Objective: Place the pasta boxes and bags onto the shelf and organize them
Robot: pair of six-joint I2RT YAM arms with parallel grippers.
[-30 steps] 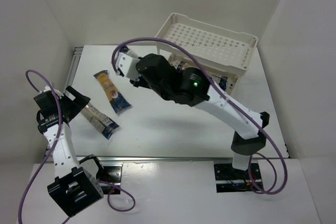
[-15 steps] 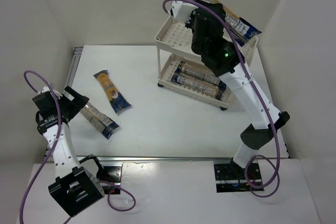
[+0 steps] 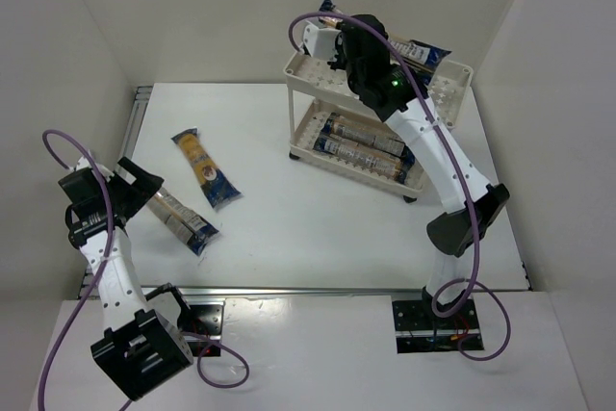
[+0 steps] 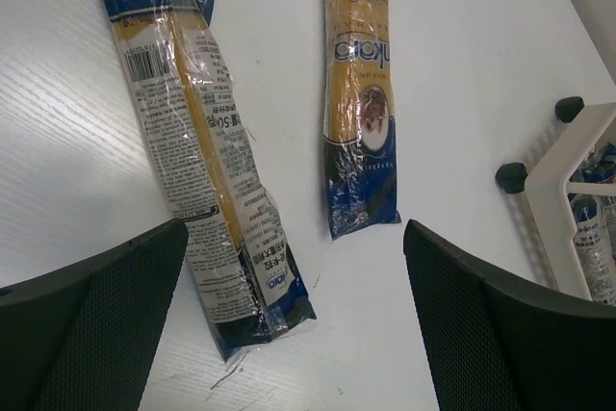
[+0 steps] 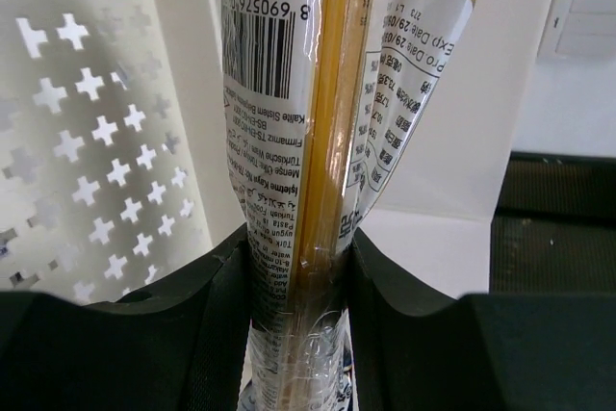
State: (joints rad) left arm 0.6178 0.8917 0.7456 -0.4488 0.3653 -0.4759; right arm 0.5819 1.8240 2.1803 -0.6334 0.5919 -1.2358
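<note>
The cream two-tier shelf [image 3: 454, 95] stands at the back right, and its lower tier holds two pasta packets [image 3: 364, 132] [image 3: 368, 154]. My right gripper [image 3: 348, 43] is shut on a third packet [image 3: 416, 48], held just over the top tray near its back rim. In the right wrist view the jaws [image 5: 300, 267] pinch that packet [image 5: 318, 122] beside the perforated tray [image 5: 77, 141]. Two packets [image 3: 204, 168] [image 3: 183, 218] lie on the table at the left. My left gripper [image 3: 130, 190] hangs open by the nearer one. The left wrist view shows both packets [image 4: 207, 180] [image 4: 358, 103] ahead of the open gripper [image 4: 294, 271].
White walls close in the table at the back and on both sides. The shelf's dark feet [image 4: 510, 176] and a corner post [image 4: 563, 190] show at the right of the left wrist view. A metal rail [image 3: 308, 294] runs along the near table edge.
My right arm has carried its packet from over the table up to the shelf, then lowered it toward the top tray. The left arm has stayed still.
</note>
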